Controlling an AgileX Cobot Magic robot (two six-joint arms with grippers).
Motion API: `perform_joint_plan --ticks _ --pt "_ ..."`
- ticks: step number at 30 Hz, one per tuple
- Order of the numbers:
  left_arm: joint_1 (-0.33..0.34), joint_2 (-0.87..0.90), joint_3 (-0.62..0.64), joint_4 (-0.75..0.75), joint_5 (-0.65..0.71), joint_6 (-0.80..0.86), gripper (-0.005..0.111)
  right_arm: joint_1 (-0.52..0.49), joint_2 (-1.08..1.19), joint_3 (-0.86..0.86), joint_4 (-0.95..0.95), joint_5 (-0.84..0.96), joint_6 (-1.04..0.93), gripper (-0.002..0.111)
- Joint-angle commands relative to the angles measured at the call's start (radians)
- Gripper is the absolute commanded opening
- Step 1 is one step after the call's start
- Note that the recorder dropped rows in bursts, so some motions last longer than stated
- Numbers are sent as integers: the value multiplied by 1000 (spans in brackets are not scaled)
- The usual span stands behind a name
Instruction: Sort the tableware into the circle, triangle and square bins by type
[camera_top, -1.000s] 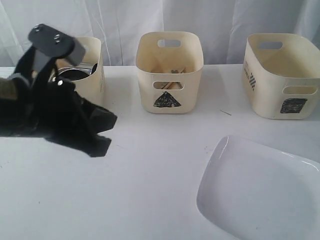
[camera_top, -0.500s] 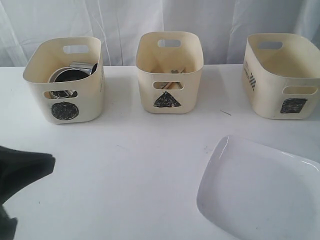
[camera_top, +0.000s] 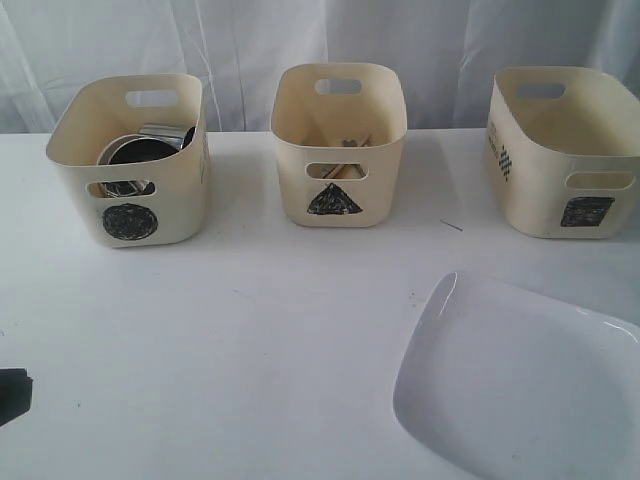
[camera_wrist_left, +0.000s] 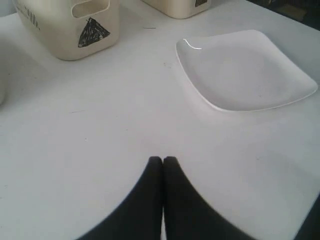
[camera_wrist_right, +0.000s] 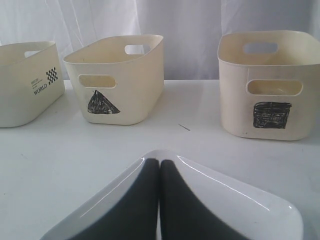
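The left tool (camera_wrist_left: 162, 160) and right tool (camera_wrist_right: 160, 162) are both pressed shut, empty. The large white plate (camera_top: 520, 390) lies flat on the surface (camera_top: 300, 330), so its glossy rim may slip from a pinch

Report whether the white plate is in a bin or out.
Out: the white plate lies flat on the table, apart from the square bin.

Three bins stand in a row at the back of the table (camera_top: 250, 340). The circle bin (camera_top: 175, 200) is on the left, the triangle bin (camera_top: 385, 190) is in the middle and the square bin (camera_top: 535, 195) is on the right. Mugs (camera_top: 140, 152) sit inside the circle bin. The plate (camera_top: 520, 390) lies in front, on the right.
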Motion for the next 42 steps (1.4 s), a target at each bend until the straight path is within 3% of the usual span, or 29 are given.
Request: perform_joint_plan --ticks 1,22,30,35,42 --pt "-3 -13 6 7 14 -8 0 -2 -5 4 -6 -4 -1 0" --pt "-3 -34 13 14 21 -6 0 -2 -5 4 -6 -4 -1 0" --pt "-3 -212 156 27 14 18 0 -2 -5 4 -6 -4 -1 0" --pt "-3 -334 244 27 -74 56 0 -2 -5 4 -6 -4 -1 0" --pt "-3 -339 320 27 -143 75 0 -2 -5 4 -6 -4 -1 0"
